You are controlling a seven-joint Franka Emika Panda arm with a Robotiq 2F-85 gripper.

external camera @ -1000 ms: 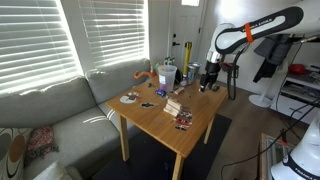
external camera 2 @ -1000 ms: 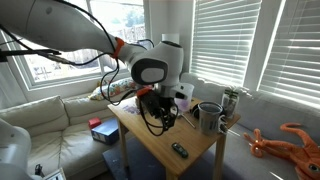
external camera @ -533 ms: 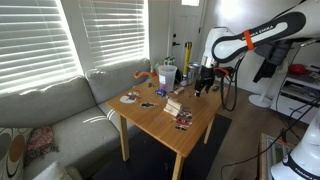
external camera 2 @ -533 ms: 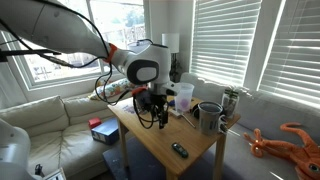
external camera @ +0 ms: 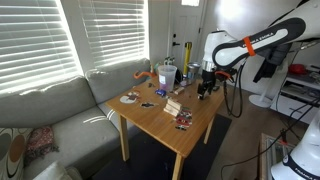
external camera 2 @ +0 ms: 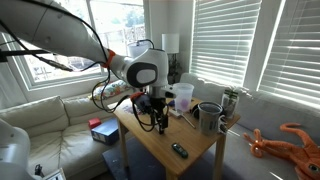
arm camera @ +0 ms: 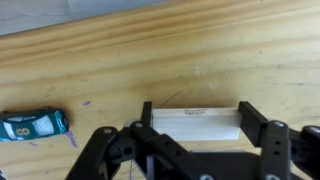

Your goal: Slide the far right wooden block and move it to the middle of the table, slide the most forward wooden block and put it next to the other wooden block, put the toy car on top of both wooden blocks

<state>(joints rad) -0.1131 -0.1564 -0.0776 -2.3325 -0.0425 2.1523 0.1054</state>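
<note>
In the wrist view my gripper [arm camera: 198, 116] stands low over the light-wood table [arm camera: 200, 50] with its jaws against both ends of a pale wooden block [arm camera: 195, 124] that lies flat on the top. A teal toy car [arm camera: 33, 125] lies on the table to the left of the block. In both exterior views the gripper [external camera: 205, 88] [external camera 2: 150, 120] points down at the tabletop [external camera: 160, 128] [external camera 2: 195, 140] and hides the block. The toy car [external camera 2: 178, 150] shows as a dark shape near the table's edge. I cannot pick out the small dark brownish block.
A tan block-like object [external camera: 175, 106] and small dark items [external camera: 184, 121] lie mid-table. Cups and jars [external camera: 165, 72] [external camera 2: 208, 116] crowd the window edge, with an orange toy [external camera: 140, 75]. A grey sofa [external camera: 60, 105] stands beside the table.
The arm has come down a little over the table. The gripper now sits at the tabletop around the pale block.
</note>
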